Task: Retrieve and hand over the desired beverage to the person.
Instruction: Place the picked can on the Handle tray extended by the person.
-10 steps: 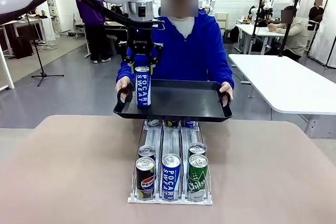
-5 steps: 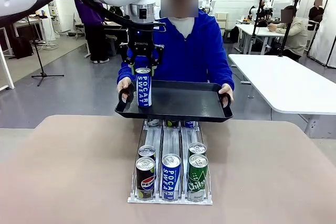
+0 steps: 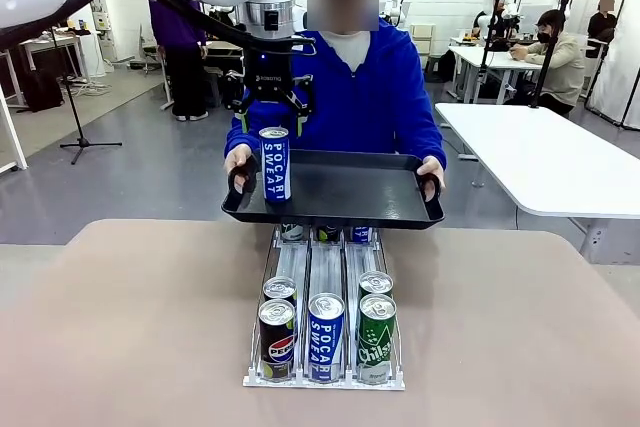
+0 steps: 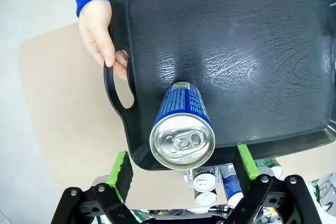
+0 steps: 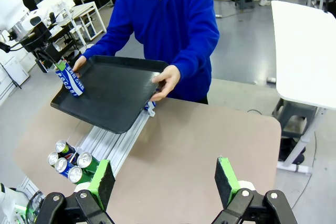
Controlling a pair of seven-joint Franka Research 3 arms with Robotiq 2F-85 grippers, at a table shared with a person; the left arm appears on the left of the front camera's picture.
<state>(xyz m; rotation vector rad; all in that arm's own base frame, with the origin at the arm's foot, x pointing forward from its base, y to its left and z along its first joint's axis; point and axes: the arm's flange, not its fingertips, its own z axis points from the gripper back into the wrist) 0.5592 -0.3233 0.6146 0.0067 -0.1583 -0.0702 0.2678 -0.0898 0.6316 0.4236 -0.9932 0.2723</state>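
A blue can point(image 3: 274, 164) marked Pocari Sweat is seen standing upright on a black tray point(image 3: 350, 190), close to the tray's end on the robot's left. The tray is held level by the person point(image 3: 372, 87) in a blue hoodie, with one hand point(image 3: 236, 161) gripped at each end handle, beyond the far edge of the table point(image 3: 140, 327). The left gripper point(image 3: 273, 118) is held directly above the can, pointing down; its jaws are spread wide, and in the left wrist view the green pads point(image 4: 122, 167) are seen to either side of the can point(image 4: 182, 129), apart from it. The right gripper point(image 5: 164, 181) is also opened wide, raised over the near side of the table point(image 5: 210, 140), well apart from the tray point(image 5: 115, 93). On the table below the tray, a rack point(image 3: 310, 269) with three lanes is placed, and at its near end a dark can, a blue can and a green can point(image 3: 376, 337) are lined up side by side, with further cans behind them.
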